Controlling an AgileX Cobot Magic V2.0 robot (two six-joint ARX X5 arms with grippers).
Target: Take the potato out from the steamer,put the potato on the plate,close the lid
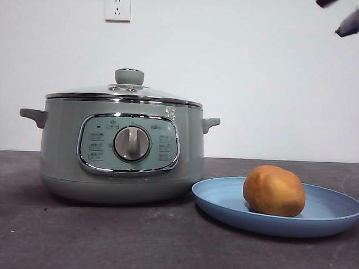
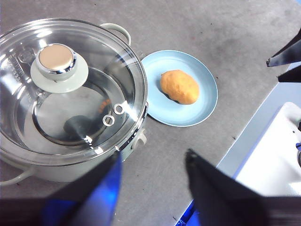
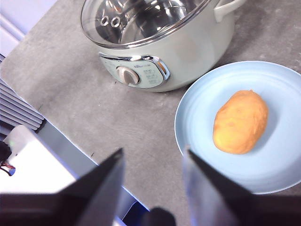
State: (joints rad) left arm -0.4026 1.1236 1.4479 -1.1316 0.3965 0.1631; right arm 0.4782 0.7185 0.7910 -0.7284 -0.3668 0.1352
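Observation:
The orange-brown potato [image 1: 274, 190] lies on the light-blue plate [image 1: 336, 219], to the right of the sage-green steamer [image 1: 120, 150]. The glass lid [image 1: 125, 91] with its green knob sits shut on the steamer. The left wrist view shows the lid [image 2: 70, 94], the potato [image 2: 179, 86] and the plate [image 2: 207, 89] from high above; my left gripper [image 2: 153, 176] is open and empty. The right wrist view shows the steamer [image 3: 188, 52], the potato [image 3: 241, 122] and the plate [image 3: 197, 113]; my right gripper [image 3: 155, 162] is open and empty, raised above the table's front edge.
The dark grey table [image 1: 105, 238] runs under everything. A wall socket [image 1: 117, 8] is on the white wall behind. Black arm tips [image 1: 354, 22] show at the top right corner. White robot base parts [image 2: 277, 150] lie beyond the table's edge.

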